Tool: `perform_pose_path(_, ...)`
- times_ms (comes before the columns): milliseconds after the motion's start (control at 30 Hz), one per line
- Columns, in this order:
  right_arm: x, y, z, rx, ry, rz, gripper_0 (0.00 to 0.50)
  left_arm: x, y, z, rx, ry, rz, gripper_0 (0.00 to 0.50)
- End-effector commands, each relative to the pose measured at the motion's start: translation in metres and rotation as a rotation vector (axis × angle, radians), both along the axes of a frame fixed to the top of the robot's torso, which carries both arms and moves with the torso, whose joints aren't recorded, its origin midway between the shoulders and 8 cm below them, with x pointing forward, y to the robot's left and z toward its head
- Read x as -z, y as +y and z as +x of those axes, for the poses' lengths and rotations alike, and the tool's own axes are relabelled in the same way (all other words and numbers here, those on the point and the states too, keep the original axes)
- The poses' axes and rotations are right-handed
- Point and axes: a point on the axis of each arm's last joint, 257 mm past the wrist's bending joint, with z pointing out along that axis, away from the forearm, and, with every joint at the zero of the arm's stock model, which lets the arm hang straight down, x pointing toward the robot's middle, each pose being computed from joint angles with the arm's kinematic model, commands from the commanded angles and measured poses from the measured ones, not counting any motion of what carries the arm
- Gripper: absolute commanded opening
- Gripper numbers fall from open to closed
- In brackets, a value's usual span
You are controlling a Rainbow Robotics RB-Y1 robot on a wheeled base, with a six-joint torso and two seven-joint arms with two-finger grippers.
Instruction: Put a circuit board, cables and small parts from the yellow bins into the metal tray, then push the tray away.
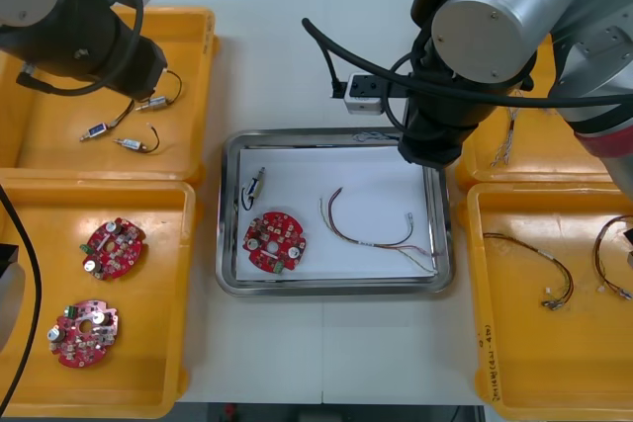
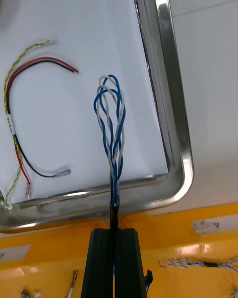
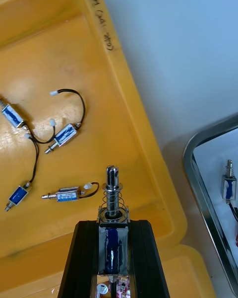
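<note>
L claw (image 3: 113,227) is pinching a small metal part (image 3: 112,203) by its blue body and hovering over the far left yellow bin (image 3: 141,154), close to its wall. Risk: the grip's narrow and the spring end's sticking out, so the part could be twisting loose on the way to the tray (image 1: 229,244). The tray's holding a circuit board (image 1: 275,241), a second part (image 1: 254,188) & a red-yellow cable (image 1: 376,229). R claw (image 2: 115,238) is pinching the blue-white cable (image 2: 111,124) by its black sleeve, w/ the loop dangling over the tray's corner. If I'm letting go here, the tail's prob. landing across the rim.
</note>
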Motion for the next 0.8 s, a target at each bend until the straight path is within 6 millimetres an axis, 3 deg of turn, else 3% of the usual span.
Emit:
perform_pose_path(33, -0.008, 0.034, 0.012, -0.084, -0.07, -0.018, 0.0, 0.009, -0.025, -0.015, -0.001, 0.004, -0.042, 0.0)
perform_pose_path(333, 0.011, 0.058, 0.019, -0.205, -0.096, -0.042, 0.0, 0.014, -0.037, -0.022, 0.001, 0.014, -0.066, 0.0)
perform_pose_path(800, 0.043, 0.057, 0.035, -0.309, -0.125, -0.128, 0.0, 0.012, -0.034, -0.021, -0.011, 0.009, -0.074, 0.001)
